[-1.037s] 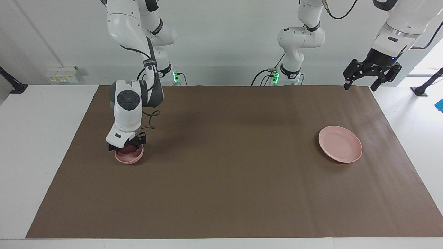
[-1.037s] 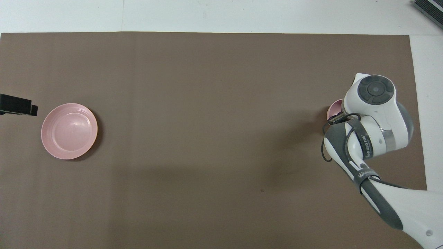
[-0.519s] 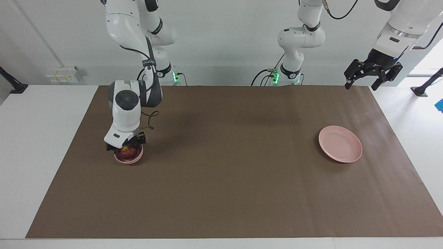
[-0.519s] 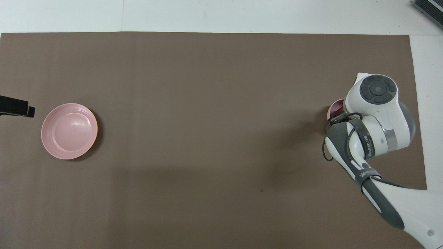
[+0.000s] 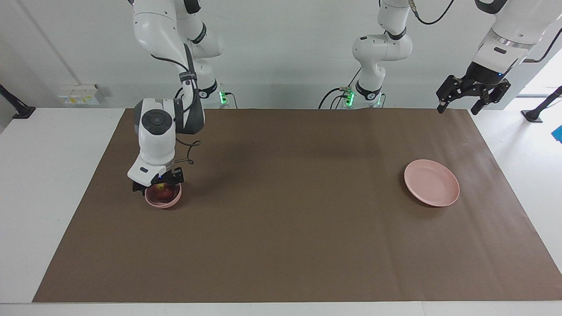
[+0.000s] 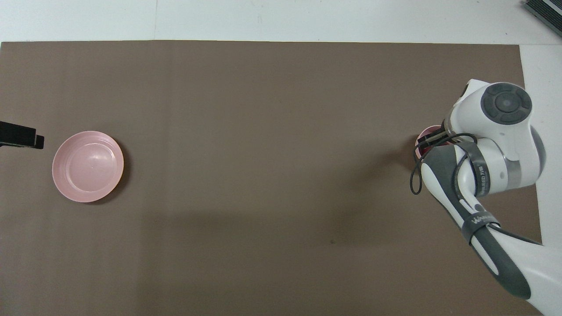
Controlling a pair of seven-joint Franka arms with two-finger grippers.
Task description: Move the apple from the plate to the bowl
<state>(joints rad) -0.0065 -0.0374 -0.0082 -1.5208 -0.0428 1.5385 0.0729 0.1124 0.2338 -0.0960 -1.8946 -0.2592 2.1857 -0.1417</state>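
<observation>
Brown mat (image 5: 290,228) covers the table. Facing view: apple (image 5: 162,192) lies in the bowl (image 5: 163,201); right gripper (image 5: 158,183), fingers apart, hangs just over it; left gripper (image 5: 472,93), fingers apart, waits. Overhead view: plate (image 6: 88,166) sits well apart from the bowl (image 6: 424,134), toward the left arm's end.

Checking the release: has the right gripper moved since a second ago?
Yes. In the facing view the right gripper has risen off the bowl, which stays put with the apple inside.
</observation>
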